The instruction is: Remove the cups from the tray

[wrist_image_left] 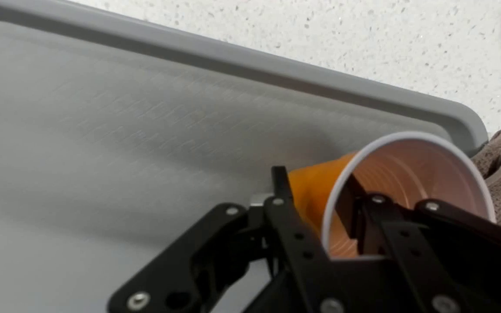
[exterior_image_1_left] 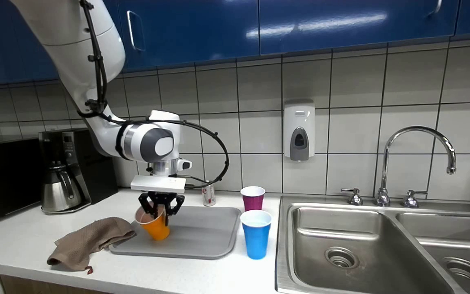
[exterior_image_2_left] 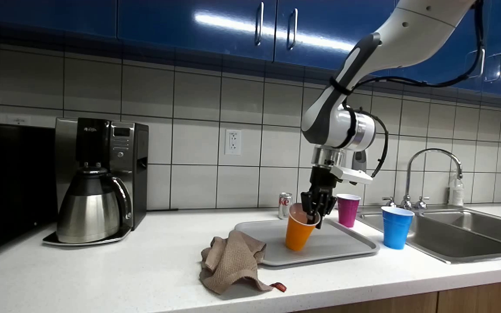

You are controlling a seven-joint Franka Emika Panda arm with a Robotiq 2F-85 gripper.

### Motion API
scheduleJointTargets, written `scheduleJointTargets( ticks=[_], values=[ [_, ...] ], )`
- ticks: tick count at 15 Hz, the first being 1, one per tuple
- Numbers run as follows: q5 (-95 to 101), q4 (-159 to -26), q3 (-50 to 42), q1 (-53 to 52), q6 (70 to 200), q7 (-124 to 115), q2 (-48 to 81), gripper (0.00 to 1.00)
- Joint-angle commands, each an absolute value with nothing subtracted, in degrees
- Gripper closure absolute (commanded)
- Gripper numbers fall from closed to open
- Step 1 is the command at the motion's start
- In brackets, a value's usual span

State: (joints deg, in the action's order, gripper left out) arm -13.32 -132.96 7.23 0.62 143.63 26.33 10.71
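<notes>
Orange plastic cup [exterior_image_2_left: 297, 234], pale inside with fine rings, is tilted at that end of the grey tray [exterior_image_2_left: 337, 244] where the brown towel [exterior_image_1_left: 95, 240] lies crumpled; whether its base touches the tray is not clear. The black claw [wrist_image_left: 315, 180] has its fingers [wrist_image_left: 298, 243] at both sides of the cup's wall, one inside and one outside; whether they are clamped on it, one cannot tell. The rectangular tray has rounded corners and raised rim. On the speckled white table [wrist_image_left: 298, 30], a blue cup [exterior_image_1_left: 256, 241] and a magenta cup [exterior_image_1_left: 253, 202] stand upright beside the tray. The towel, coarsely woven, touches the tray.
</notes>
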Motion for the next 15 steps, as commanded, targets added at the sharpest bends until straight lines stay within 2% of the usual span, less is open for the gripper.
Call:
scheduleJointTargets(
  ticks=[1,2,15],
  values=[
    [-14.3,-133.0,7.9,0.7,143.3,27.9,10.1,0.98],
    [-14.3,-133.1,7.9,0.7,143.4,27.9,10.0,1.00],
    [-19.2,-132.8,7.7,1.5,140.2,30.0,5.8,0.99]
  ],
)
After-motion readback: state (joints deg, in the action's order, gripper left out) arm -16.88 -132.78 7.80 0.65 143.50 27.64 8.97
